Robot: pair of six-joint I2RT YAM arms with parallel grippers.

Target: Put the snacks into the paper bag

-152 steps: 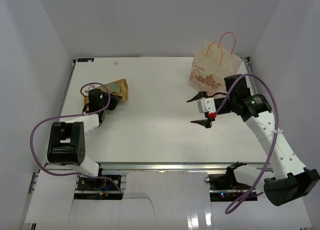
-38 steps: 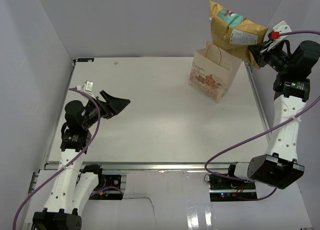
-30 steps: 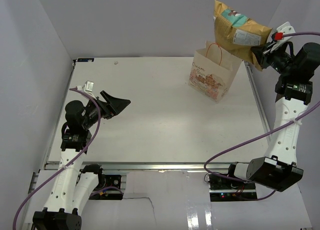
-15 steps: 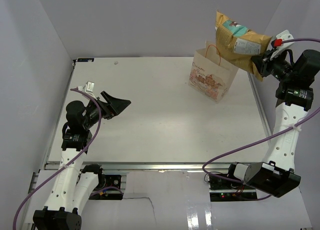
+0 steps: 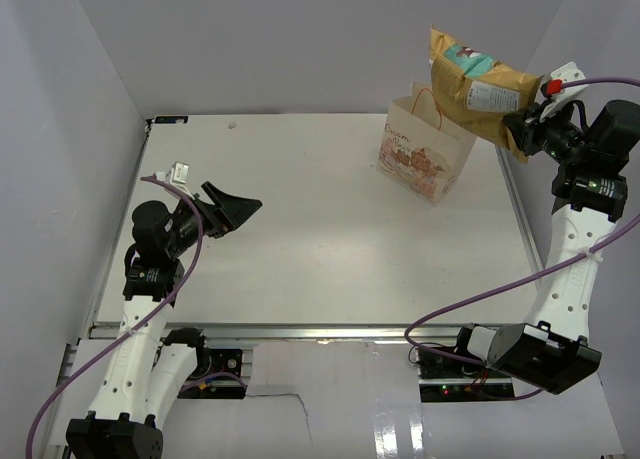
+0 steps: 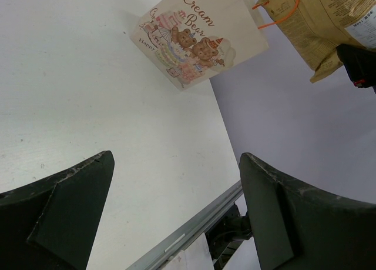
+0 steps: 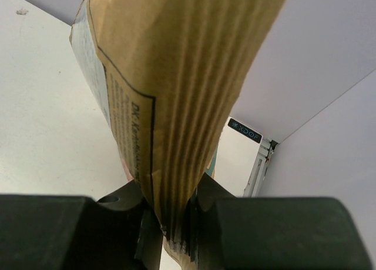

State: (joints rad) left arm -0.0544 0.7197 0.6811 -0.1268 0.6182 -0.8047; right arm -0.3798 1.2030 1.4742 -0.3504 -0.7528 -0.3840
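My right pincer (image 5: 522, 131) is clamped on the sealed end of the large yellow-orange chip bag (image 5: 470, 77). In the right wrist view the crimped edge sits pinched flat between my two fingers, and the rest of the bag rises away from them. I hold it high in the air at the far right of the desk (image 5: 300, 229). The bag stretches leftward from my pincer at a tilt, its teal patch and white label facing the top camera. Its body hangs over the paper bag (image 5: 420, 151), right by the thin orange loop handles; whether it touches them I cannot tell. The paper bag stands upright near the desk's far right corner — cream, with a picture of bears and the script "Cream Bear" on the side toward my left arm.

My left pincer (image 5: 232, 207) holds nothing. Its fingers are spread wide above the left side of the desk, pointing across toward the paper bag and well apart from it.
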